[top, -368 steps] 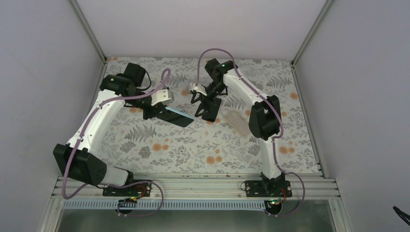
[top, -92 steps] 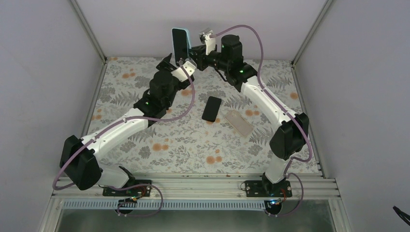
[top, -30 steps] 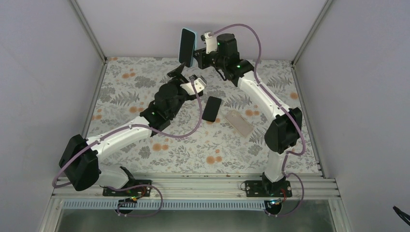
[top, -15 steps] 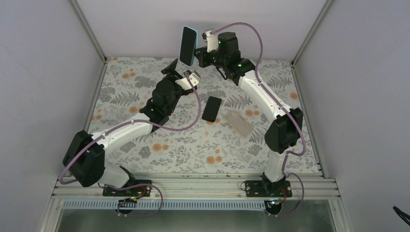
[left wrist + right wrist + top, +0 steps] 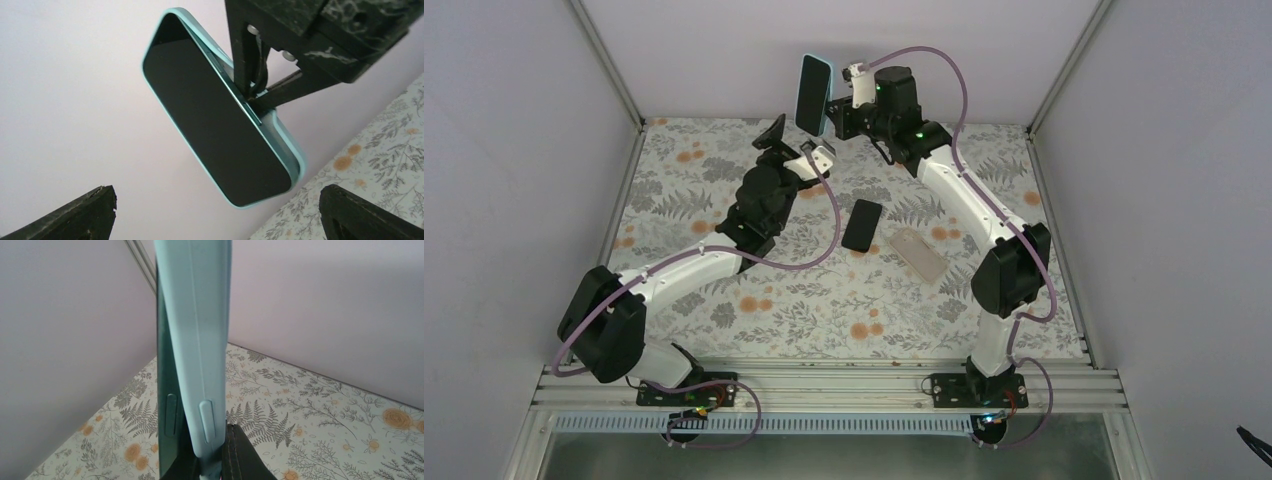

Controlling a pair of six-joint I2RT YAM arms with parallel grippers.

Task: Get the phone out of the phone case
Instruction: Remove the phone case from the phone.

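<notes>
Change: left gripper had edged up toward the phone since half a second earlier, while the right gripper had kept its place.
Phone: flat rounded rectangle with a glossy black screen. It sat in the case, held in the air by the back wall, well above the worktop.
Case: smooth matte teal with rounded corners and raised side buttons, wrapped round the phone's edges except along the long side by the right gripper, where it was pulled away.
Right gripper: black fingers were clamped on the cased phone near one long side.
Left gripper: fingers stood wide apart and held nothing. It was just below the phone, not touching it.
Worktop: flat sheet printed with ferns and orange flowers.
On the worktop: a black slab and a pale translucent cover lay flat, just beside each other.
</notes>
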